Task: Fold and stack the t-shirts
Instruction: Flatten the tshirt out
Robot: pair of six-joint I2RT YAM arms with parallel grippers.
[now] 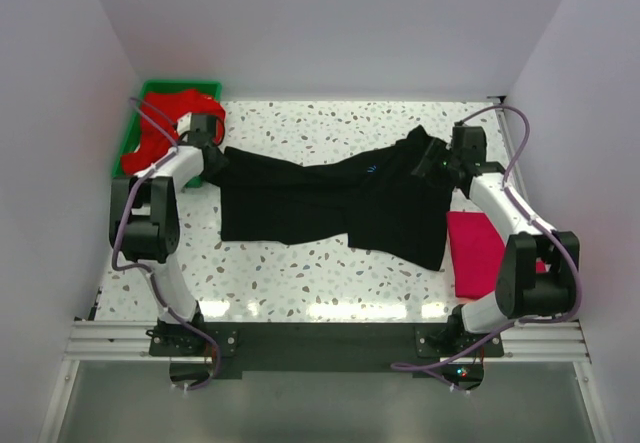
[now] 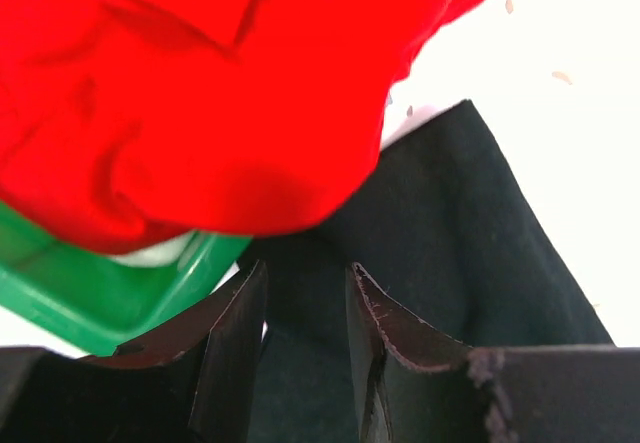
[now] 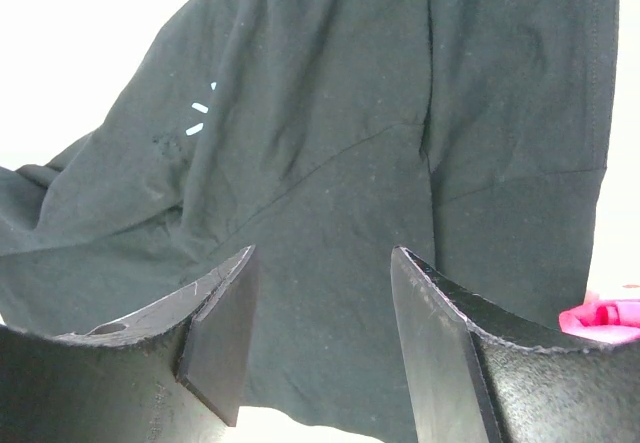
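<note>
A black t-shirt [image 1: 330,198] lies spread across the middle of the table, its small white printed marks [image 3: 200,118] showing. My left gripper [image 1: 213,159] is over the shirt's left edge beside the tray. Its fingers stand apart with black cloth [image 2: 460,223] below and between them [image 2: 307,268]. My right gripper [image 1: 437,163] is open over the shirt's right end [image 3: 324,253], with the cloth [image 3: 330,113] lying rumpled under it. A folded magenta-pink t-shirt [image 1: 475,253] lies at the right, and its edge shows in the right wrist view [image 3: 600,318]. Bright red t-shirts [image 1: 165,128] are heaped in the tray [image 2: 200,93].
The green plastic tray [image 1: 180,88] stands at the back left corner, close to my left gripper; its rim shows in the left wrist view [image 2: 90,293]. White walls enclose the speckled table [image 1: 300,273] on three sides.
</note>
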